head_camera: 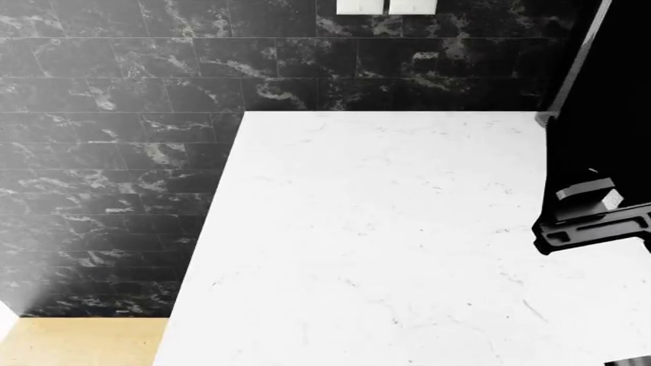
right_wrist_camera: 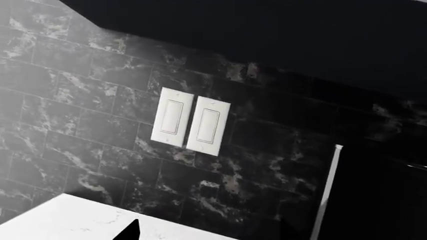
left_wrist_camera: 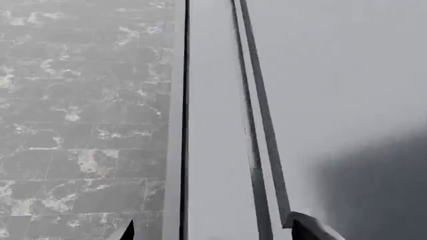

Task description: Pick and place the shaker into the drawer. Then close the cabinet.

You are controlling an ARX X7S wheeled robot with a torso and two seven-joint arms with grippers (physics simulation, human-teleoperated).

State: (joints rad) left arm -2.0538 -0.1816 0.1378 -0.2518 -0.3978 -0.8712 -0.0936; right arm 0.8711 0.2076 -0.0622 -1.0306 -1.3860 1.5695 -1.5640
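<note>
Shaker and drawer nowhere in my 3 views, right arm (head_camera: 595, 217) over the white surface (head_camera: 386, 252), fingers' state can't tell, so I'd pan to find the shaker first.

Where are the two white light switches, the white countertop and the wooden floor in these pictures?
light switches (right_wrist_camera: 191, 121): right wrist view, where the two plates meet.
white countertop (head_camera: 386, 229): head view, bare middle of its surface.
wooden floor (head_camera: 81, 341): head view, tan strip beside the countertop.

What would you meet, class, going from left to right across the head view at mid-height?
Black marble-tiled wall → white countertop → right gripper at the right edge.
</note>
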